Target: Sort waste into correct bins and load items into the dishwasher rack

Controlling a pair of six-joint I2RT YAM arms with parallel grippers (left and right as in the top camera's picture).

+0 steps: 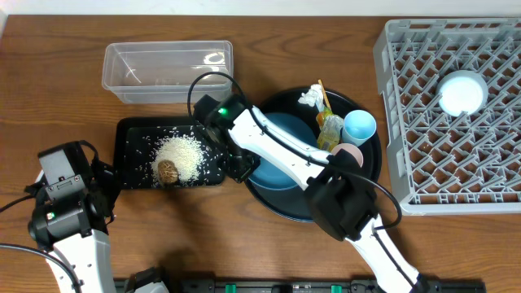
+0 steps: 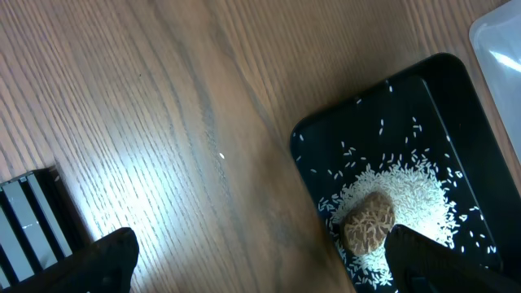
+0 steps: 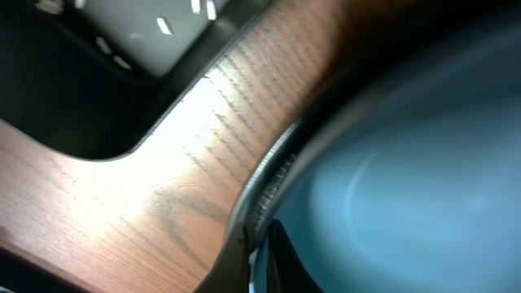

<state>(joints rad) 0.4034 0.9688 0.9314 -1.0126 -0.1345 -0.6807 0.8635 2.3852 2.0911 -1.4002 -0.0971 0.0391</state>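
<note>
Right jaws clenched on rim of blue plate (image 1: pixel 273 175), arm outstretched; left jaws released.

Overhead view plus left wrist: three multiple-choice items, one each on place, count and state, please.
1. The round white bowl sits: A in the grey lattice plastic rack; B in a sink; C on a shelf.
2. Small cups on the large round black tray: A one; B two; C four.
3. The left end effector is: A open; B shut on a spoon; C shut on a sponge.
Key: A, it rests on the rack's grid; B, one light blue cup, one pink cup; A, its fingertips stand wide apart.
</note>
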